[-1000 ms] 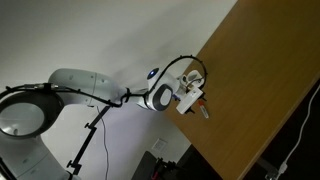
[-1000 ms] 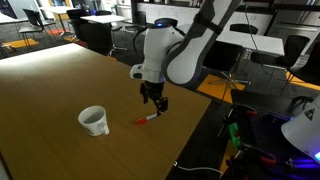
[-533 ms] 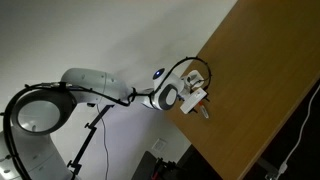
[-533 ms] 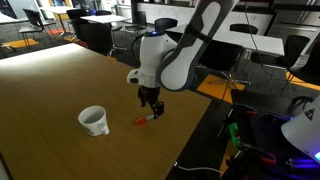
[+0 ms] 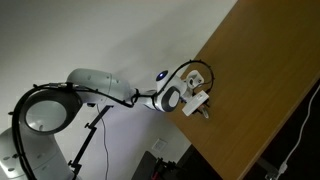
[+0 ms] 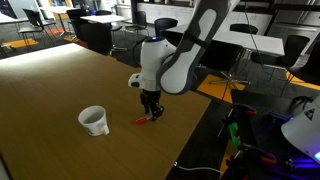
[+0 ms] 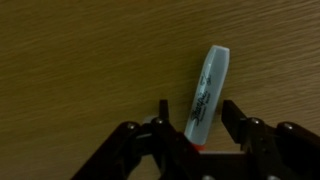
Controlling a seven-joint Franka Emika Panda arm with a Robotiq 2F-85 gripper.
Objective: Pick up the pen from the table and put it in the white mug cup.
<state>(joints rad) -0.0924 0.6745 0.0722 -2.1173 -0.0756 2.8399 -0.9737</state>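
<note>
The pen (image 7: 207, 90), whitish barrel with a red-orange end, lies flat on the light-brown table (image 7: 80, 60). In the wrist view my gripper (image 7: 197, 105) stands astride it, a finger on each side with a small gap to the barrel, so it is open and down at the tabletop. In an exterior view the gripper (image 6: 151, 113) is low over the pen's red end (image 6: 141, 121) near the table's edge. The white mug cup (image 6: 93, 120) stands upright a short way from the pen, empty as far as I can see. The gripper (image 5: 203, 107) shows small at the table's corner.
The table's straight edge (image 6: 175, 135) runs close past the pen, with a drop to the floor beyond. Office desks and chairs (image 6: 260, 45) stand behind the table. A cable loop (image 5: 196, 70) hangs by the wrist.
The gripper has come down over the pen, and its fingers have drawn in from wide apart to close beside the barrel. The pen and mug have not moved.
</note>
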